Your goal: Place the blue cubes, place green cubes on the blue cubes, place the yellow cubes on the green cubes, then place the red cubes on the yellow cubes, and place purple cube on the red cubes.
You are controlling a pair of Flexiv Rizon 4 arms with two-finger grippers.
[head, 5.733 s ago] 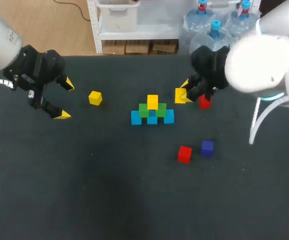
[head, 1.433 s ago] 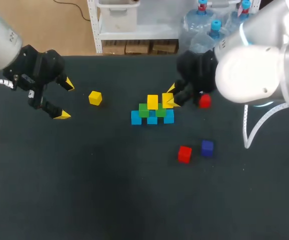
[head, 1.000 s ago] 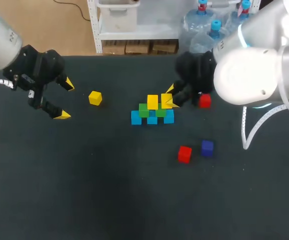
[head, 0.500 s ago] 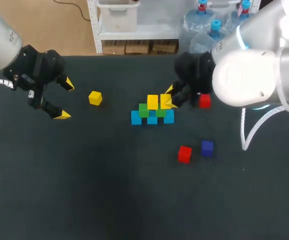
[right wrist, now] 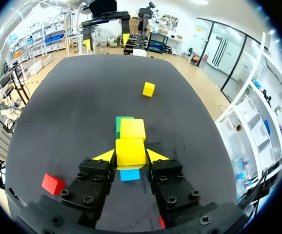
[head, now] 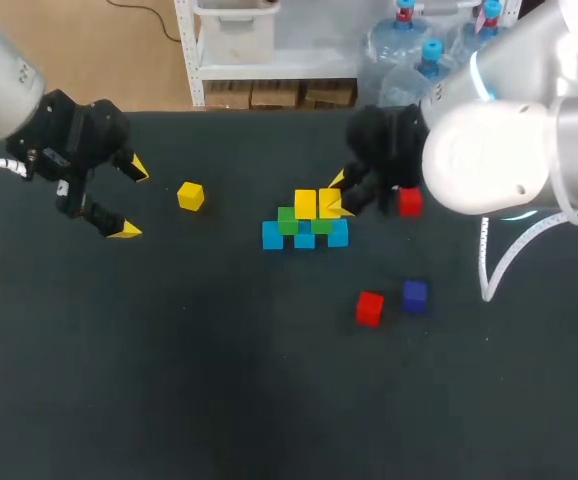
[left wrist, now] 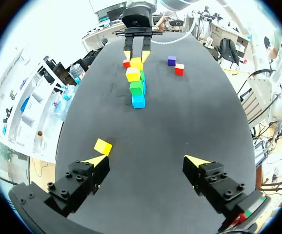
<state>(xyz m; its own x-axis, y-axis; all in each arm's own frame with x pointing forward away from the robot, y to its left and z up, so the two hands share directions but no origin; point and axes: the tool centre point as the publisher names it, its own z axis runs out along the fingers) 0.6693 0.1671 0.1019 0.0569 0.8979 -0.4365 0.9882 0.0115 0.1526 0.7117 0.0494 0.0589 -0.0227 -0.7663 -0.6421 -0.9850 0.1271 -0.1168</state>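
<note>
Three blue cubes [head: 272,236] stand in a row with two green cubes [head: 287,220] on them and one yellow cube [head: 305,204] on the green ones. My right gripper [head: 336,196] is shut on a second yellow cube [head: 330,202], held beside the first over the right green cube; in the right wrist view this cube [right wrist: 130,151] sits between the fingers. A third yellow cube [head: 190,195] lies to the left, close to the left fingertip [left wrist: 94,158] of my open, empty left gripper [head: 119,198]. Two red cubes [head: 409,202] [head: 369,308] and a purple cube [head: 415,294] lie to the right.
The dark table [head: 169,380] reaches to the front with nothing on it there. The red cube behind my right gripper lies close to its fingers. The purple cube and the nearer red cube lie side by side in front of the right arm.
My right gripper has carried the yellow cube leftward from beside the far red cube to the stack, creeping only slightly in the last second. The left arm has stayed still.
</note>
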